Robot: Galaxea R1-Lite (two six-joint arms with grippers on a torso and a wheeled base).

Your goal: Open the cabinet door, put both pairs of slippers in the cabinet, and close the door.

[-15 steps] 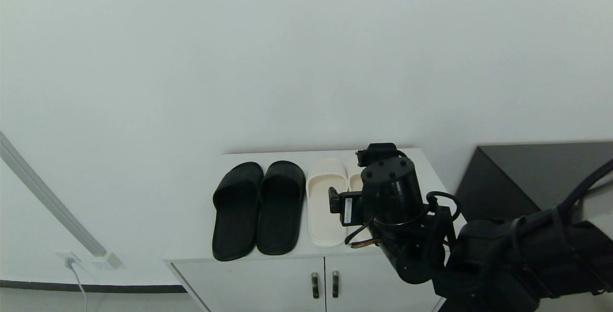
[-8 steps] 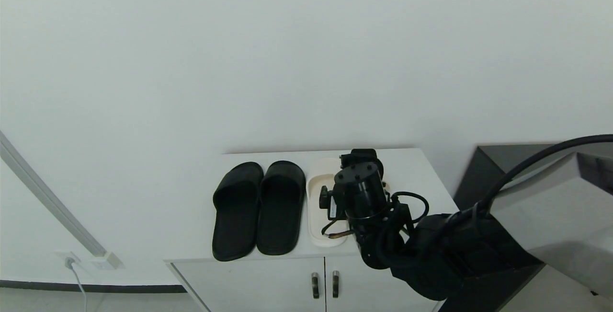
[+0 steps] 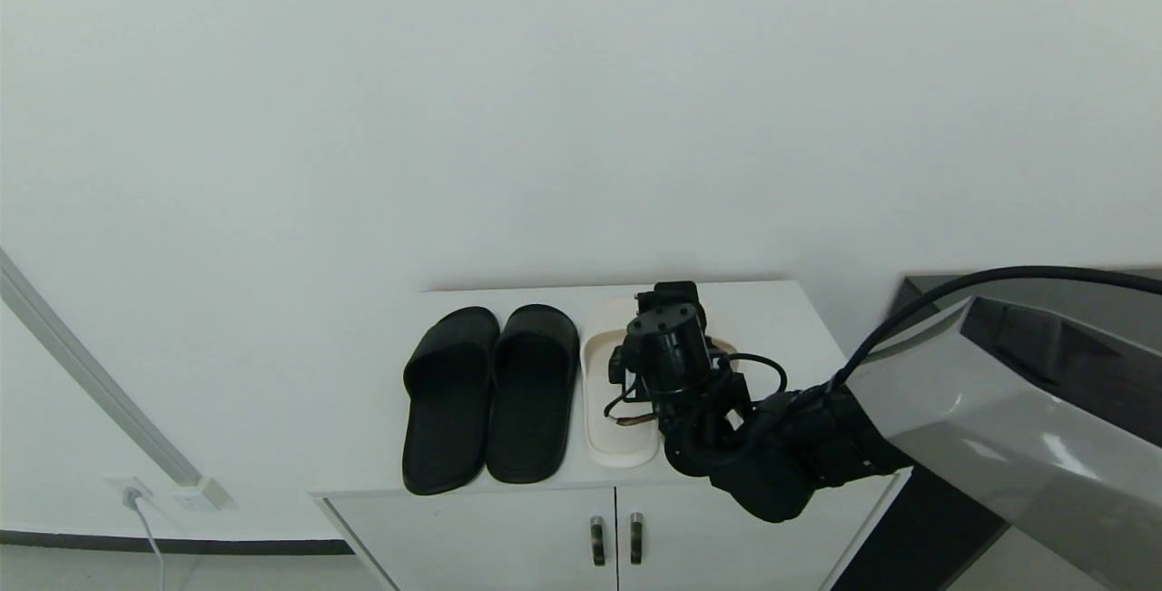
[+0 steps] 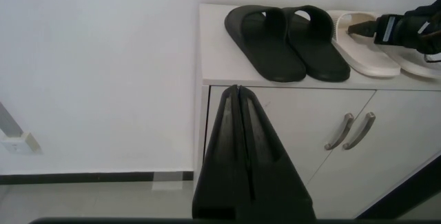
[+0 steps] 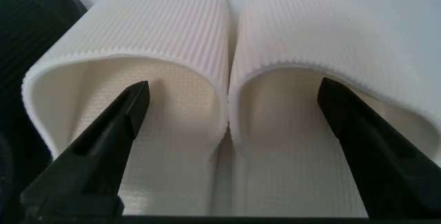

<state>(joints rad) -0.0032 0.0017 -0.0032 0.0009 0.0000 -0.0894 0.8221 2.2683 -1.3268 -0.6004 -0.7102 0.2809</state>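
Over the cabinet's white top surface (image 3: 781, 319) the right gripper (image 5: 234, 93) holds its jaws wide, one at each mouth of the white slippers (image 5: 172, 31), black slippers (image 3: 531, 391) just beside, cabinet doors (image 3: 508, 536) shut below, left gripper (image 4: 236, 96) low before them, jaws pressed together.

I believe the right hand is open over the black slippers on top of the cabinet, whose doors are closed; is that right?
Not quite: the right hand is open over the white slippers, not the black slippers beside them, as the right wrist view shows. They are on top of the cabinet, whose doors are closed.
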